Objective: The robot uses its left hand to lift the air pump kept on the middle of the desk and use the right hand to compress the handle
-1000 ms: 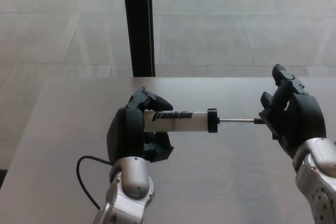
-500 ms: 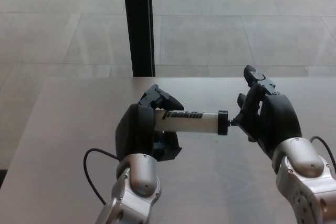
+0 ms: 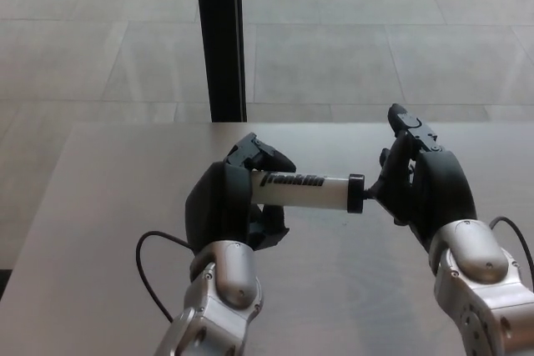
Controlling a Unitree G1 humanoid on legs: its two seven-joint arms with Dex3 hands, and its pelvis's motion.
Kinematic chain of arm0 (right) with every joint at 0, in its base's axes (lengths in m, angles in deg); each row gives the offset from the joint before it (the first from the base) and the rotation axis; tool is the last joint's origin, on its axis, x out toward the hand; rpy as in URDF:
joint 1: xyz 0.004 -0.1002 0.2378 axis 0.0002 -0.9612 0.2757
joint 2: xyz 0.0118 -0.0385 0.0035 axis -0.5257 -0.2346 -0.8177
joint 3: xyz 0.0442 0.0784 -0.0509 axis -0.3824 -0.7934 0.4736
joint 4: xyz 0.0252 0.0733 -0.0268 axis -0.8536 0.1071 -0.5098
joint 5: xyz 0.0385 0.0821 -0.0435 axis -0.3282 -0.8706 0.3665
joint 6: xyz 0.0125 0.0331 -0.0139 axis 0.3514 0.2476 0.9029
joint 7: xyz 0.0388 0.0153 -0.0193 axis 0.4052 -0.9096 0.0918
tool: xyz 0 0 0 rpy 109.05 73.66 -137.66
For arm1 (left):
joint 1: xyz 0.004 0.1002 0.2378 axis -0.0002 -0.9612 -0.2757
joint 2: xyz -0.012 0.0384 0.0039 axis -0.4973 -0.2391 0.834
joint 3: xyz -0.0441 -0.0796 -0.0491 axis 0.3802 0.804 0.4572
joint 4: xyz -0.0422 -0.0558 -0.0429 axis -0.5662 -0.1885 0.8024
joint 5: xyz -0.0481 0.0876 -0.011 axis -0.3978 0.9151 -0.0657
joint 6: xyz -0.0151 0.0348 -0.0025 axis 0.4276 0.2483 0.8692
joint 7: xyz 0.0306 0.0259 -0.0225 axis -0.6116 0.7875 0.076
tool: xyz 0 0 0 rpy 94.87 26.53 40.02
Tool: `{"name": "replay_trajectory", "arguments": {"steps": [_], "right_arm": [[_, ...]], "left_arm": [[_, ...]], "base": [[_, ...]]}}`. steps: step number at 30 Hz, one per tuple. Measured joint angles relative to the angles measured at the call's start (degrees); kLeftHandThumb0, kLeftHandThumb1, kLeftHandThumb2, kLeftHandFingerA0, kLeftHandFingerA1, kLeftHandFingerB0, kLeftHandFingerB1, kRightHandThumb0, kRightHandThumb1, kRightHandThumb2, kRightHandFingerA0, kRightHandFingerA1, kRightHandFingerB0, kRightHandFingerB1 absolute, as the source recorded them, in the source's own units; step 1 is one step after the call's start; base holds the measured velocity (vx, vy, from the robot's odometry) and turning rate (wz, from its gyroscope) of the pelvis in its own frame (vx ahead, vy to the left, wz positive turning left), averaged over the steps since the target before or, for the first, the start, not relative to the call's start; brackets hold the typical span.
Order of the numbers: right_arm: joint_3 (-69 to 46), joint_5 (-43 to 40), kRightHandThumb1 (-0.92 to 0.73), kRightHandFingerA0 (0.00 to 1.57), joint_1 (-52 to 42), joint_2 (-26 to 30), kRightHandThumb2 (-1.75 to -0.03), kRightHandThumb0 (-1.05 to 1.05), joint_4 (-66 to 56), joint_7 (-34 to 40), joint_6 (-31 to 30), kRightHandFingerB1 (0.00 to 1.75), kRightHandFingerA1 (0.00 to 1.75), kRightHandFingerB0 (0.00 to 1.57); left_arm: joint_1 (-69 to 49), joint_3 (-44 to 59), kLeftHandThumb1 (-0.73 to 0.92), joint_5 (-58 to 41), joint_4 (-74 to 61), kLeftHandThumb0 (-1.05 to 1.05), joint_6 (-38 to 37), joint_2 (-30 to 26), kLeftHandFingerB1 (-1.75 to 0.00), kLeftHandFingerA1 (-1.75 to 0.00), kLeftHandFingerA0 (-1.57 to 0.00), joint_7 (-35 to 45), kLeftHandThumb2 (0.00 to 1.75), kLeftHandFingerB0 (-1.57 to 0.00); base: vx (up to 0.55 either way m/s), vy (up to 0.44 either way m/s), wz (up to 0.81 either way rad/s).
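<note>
A white air pump (image 3: pixel 307 190) with black "Franklin" lettering and a black end cap is held level above the desk (image 3: pixel 100 206). My left hand (image 3: pixel 234 206) is shut on its left end, fingers wrapped around the barrel. My right hand (image 3: pixel 425 189) presses against the pump's right end, covering the handle, with its palm just short of the cap. The piston rod is hidden, pushed into the barrel. I cannot see whether the right hand's fingers close around the handle.
A black vertical post (image 3: pixel 220 39) rises behind the desk's far edge. A black cable (image 3: pixel 154 277) loops beside my left forearm. Tiled floor lies beyond the desk.
One second ago the rod stood extended with my right hand far right. The right hand moved left and pushed the rod fully into the barrel. Both hands shifted slightly since half a second ago.
</note>
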Motion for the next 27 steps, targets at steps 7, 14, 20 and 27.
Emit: {"name": "replay_trajectory", "arguments": {"steps": [7,14,20,27], "right_arm": [[-3.7,-0.9,-0.92,0.0,0.1,1.8,-1.32,-1.04,-0.7,-1.8,0.2,0.02,0.14,0.0],[-12.6,-3.0,-0.91,0.0,-1.4,8.1,-1.27,-0.92,-2.2,-4.3,0.5,0.15,0.18,0.05],[-18.3,-3.6,-0.85,0.02,-2.6,9.7,-1.21,-0.82,-2.4,-4.1,0.6,0.39,0.42,0.12],[-22.1,-4.3,-0.92,0.21,-2.6,9.4,-0.8,-0.79,-2.4,-2.8,1.0,0.4,0.5,0.29]], "left_arm": [[-1.0,-1.4,0.54,0.3,-1.0,-0.08,0.6,-0.3,-1.33,-1.48,-1.21,0.9,1.16,-1.02],[-4.0,-3.1,0.57,1.2,-1.6,-0.14,3.0,-5.7,-1.51,-1.74,-0.82,4.2,1.05,-0.76],[-5.5,-6.1,0.61,2.0,-1.4,-0.16,6.9,-9.8,-0.79,-1.44,-0.83,8.6,0.91,-0.84],[-2.5,-15.8,0.68,7.1,0.8,-0.33,10.0,-14.2,-0.71,-1.35,-0.7,12.5,0.72,-0.54]], "base": [[0.0,0.0,0.0],[0.0,0.0,0.0],[0.0,0.0,0.0],[0.0,0.0,0.0]]}}
